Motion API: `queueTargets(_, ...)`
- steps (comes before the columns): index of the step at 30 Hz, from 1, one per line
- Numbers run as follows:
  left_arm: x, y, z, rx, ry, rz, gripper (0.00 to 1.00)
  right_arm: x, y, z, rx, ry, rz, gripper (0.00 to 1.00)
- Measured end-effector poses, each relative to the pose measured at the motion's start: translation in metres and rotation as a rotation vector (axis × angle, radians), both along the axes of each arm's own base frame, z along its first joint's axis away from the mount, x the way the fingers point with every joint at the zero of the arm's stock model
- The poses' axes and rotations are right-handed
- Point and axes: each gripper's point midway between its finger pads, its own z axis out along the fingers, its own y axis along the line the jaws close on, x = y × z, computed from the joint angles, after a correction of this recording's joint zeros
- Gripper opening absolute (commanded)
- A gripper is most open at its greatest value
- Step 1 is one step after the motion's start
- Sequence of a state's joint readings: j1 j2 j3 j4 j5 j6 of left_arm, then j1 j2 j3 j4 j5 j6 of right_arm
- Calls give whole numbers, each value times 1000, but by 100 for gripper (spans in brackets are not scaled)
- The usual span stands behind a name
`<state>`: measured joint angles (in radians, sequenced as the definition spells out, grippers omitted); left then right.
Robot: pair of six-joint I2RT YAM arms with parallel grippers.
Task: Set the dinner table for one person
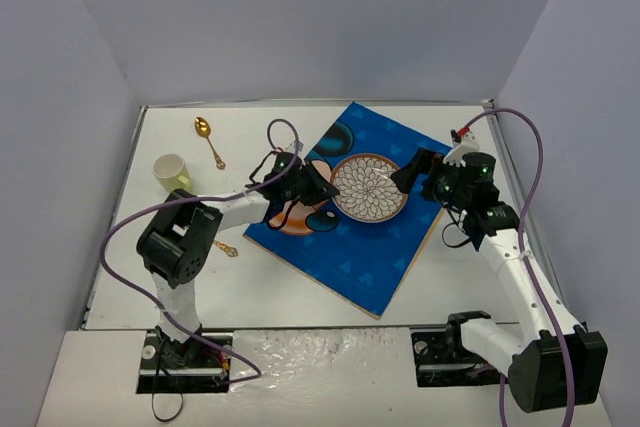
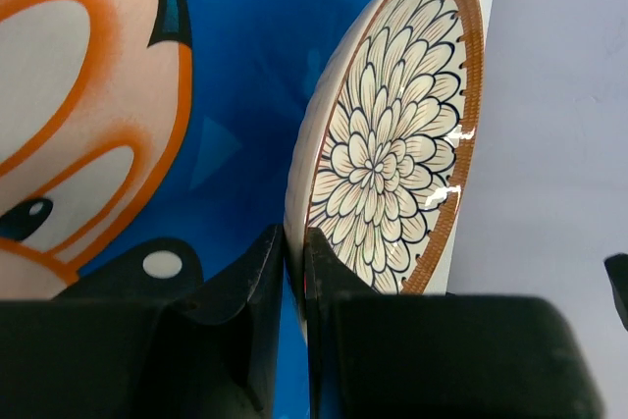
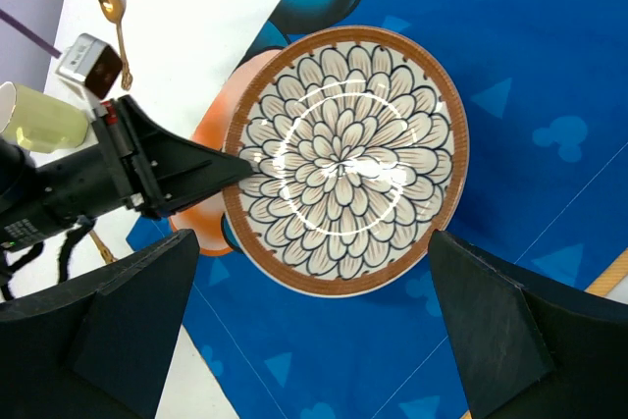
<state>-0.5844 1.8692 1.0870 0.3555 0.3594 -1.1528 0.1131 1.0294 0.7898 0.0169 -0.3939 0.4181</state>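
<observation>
While L gripper (image 2: 296, 247) pinches plate (image 1: 369, 187) rim above placemat (image 1: 350, 252), R gripper (image 3: 312, 239) hangs wide open near it

Left end effector (image 3: 242, 163) pinches the floral plate (image 3: 345, 159) (brown-rimmed) above the blue placemat (image 3: 549, 66); 1 gold spoon (image 3: 115, 9) beyond.

**Both arms reach inward toward the centre; left gripper clamped, right gripper spread wide.**
The left arm (image 1: 185, 237) runs from its base forward and to the right, elbow raised. The wrist is rolled so the left gripper (image 2: 294, 242) meets the plate (image 1: 370, 187) edge-on, jaws almost together and pinching its rim. The right arm (image 1: 520, 267) runs forward and to the left, wrist pitched down. The right gripper (image 3: 312, 242) has its jaws fully apart, one finger at each side of its wrist view, holding nothing.
</observation>
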Motion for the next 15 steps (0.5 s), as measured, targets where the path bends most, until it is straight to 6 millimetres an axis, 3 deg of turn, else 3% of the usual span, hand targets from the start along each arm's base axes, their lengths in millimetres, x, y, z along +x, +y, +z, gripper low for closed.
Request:
queueTargets(10, 21, -12, -11, -5, -29, 16, 0, -7, -1, 3, -2, -1, 0, 100)
queueTargets(15, 25, -14, -26, 4, -17, 16, 0, -7, -1, 2, -5, 3, 2, 100)
